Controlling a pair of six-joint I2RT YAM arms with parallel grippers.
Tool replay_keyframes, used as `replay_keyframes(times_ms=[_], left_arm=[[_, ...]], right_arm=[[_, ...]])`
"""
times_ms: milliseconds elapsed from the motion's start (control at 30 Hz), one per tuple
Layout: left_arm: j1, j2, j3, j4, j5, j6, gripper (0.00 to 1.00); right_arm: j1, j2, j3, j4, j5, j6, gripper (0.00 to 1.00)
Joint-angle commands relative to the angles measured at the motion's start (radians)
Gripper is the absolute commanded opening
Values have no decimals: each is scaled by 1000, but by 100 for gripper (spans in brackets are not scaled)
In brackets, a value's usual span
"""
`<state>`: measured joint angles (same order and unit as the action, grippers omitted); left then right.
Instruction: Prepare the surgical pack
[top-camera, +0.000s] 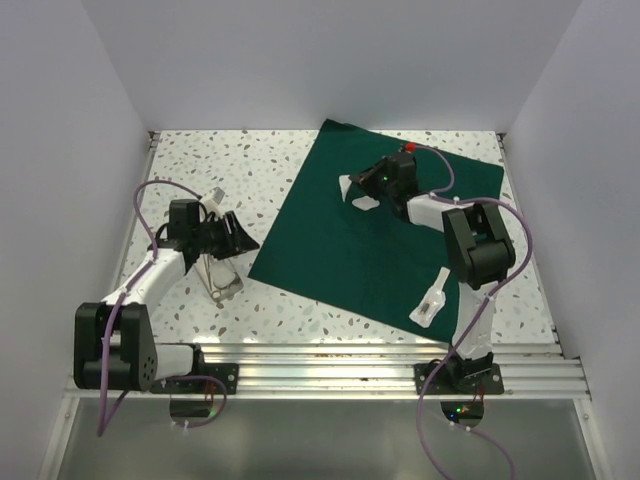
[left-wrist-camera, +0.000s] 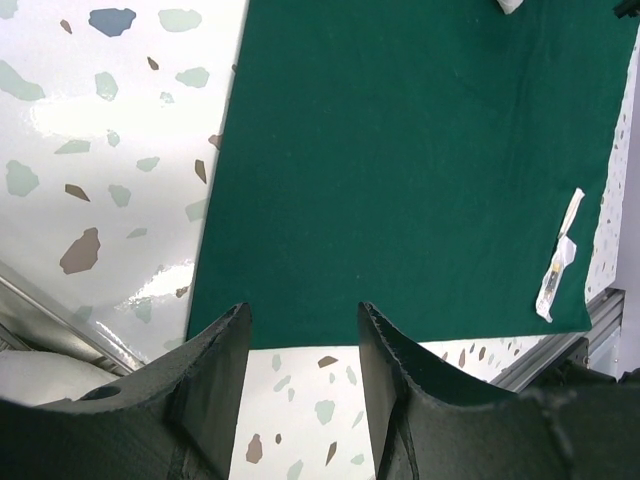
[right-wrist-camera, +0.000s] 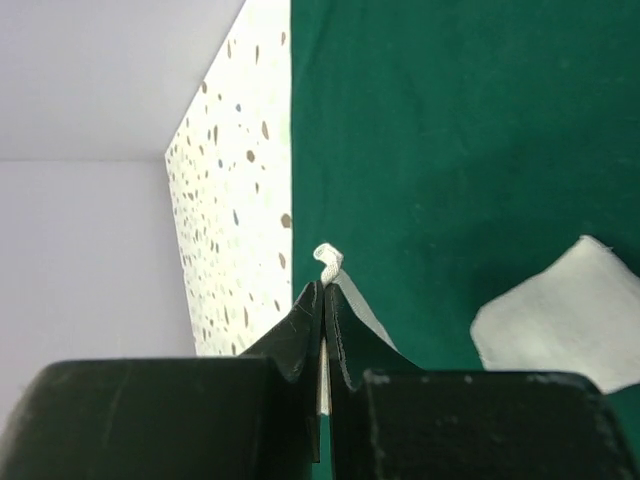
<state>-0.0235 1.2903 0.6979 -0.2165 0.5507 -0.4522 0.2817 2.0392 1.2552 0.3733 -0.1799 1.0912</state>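
The dark green drape (top-camera: 370, 235) lies spread flat on the speckled table, turned diagonally. My right gripper (top-camera: 354, 186) is over its far part, shut on the edge of a white gauze pad (right-wrist-camera: 328, 262) that hangs from the fingertips. A second gauze pad (top-camera: 366, 204) lies flat on the drape just beside it and also shows in the right wrist view (right-wrist-camera: 560, 320). A white packaged instrument (top-camera: 430, 300) lies near the drape's front right corner. My left gripper (top-camera: 238, 240) is open and empty by the drape's left corner (left-wrist-camera: 400, 170), above a small steel tray (top-camera: 222, 280).
White walls close in the table on the left, back and right. An aluminium rail (top-camera: 330, 360) with the arm bases runs along the front edge. Purple cables loop from both arms. Bare speckled tabletop (top-camera: 250, 170) lies left of the drape.
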Motion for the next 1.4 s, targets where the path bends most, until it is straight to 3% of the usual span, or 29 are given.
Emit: replay_keyframes(times_ms=[0,233,1367], left_arm=[[-9,3,26,48,25,21,50],[-9,14,12,55,37,27,50],[-9,23,6,65,68,30,50]], right_arm=[[13,15,44,59,143,65,0],[16,-14,-34,70,264,58,0],[73,-132,-212,-36,471,-16,0]])
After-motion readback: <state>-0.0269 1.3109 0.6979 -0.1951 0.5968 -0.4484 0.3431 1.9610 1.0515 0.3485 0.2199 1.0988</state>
